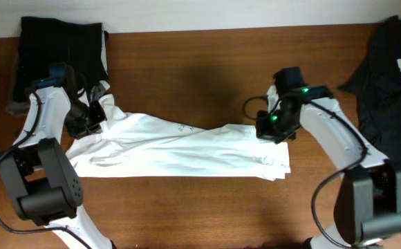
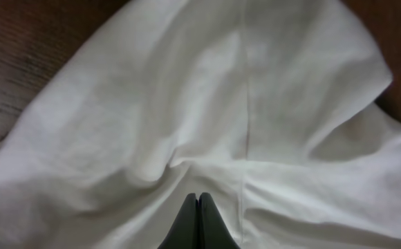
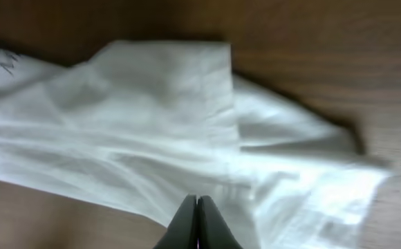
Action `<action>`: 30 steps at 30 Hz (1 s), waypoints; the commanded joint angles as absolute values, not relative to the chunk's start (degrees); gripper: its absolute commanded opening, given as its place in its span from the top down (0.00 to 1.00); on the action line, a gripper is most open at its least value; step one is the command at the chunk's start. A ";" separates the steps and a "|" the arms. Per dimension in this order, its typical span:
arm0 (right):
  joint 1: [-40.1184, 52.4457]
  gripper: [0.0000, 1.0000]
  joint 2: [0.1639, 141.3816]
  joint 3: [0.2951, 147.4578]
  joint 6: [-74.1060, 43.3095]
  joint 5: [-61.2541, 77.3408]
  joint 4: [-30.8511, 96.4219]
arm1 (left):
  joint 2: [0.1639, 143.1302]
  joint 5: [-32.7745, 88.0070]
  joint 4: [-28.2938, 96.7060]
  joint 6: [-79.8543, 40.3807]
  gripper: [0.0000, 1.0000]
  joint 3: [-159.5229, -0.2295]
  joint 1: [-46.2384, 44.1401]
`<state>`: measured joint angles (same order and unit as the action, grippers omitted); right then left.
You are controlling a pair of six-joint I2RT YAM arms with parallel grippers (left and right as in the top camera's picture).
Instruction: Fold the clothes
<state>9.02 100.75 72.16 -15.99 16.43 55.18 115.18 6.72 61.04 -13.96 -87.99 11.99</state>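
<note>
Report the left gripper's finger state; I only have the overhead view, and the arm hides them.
Observer: Left wrist view shows the left gripper with fingers pressed together, the white T-shirt puckering into their tips.
Operator: Now the right.
Observer: The right gripper is likewise shut, fabric creasing toward its tips.
Operator: Say what part it has.
Observer: An edge just below a folded-over hemmed flap, probably a sleeve.

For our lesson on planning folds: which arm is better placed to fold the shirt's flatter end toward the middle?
Probably the right. The right gripper is shut on the T-shirt at the corner of its flatter end; the left gripper pinches the bunched, raised end.
</note>
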 commanded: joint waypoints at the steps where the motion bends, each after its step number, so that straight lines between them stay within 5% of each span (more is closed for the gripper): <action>1: 9.50 0.96 105.34 68.73 -18.94 16.29 55.09 | 114.61 6.00 61.76 -13.19 0.99 -88.16 12.16; 10: 6.63 0.96 113.43 66.85 -19.14 10.48 50.43 | 114.65 6.02 60.90 -10.61 1.00 -84.88 12.16; 19: -4.51 0.96 114.80 71.02 -16.21 8.43 46.83 | 114.65 6.28 60.53 -10.63 0.90 -84.66 12.16; 22: -4.82 0.96 113.69 77.95 -12.51 10.79 55.27 | 114.28 6.33 60.51 -10.63 0.99 -84.68 12.16; 24: -4.80 0.87 110.67 82.76 -12.23 11.35 59.79 | 112.88 6.46 60.05 -10.55 0.99 -84.68 12.16; 25: -4.97 0.75 108.18 85.58 -12.23 11.33 62.15 | 110.87 6.46 59.81 -9.28 0.99 -84.68 12.14; 28: -6.90 0.04 102.30 90.61 -12.23 6.52 67.72 | 107.11 6.46 59.02 -8.25 0.87 -84.68 12.16; 30: -10.87 0.01 100.33 90.50 -11.49 4.05 68.79 | 105.36 6.46 59.00 -8.25 0.77 -84.68 12.14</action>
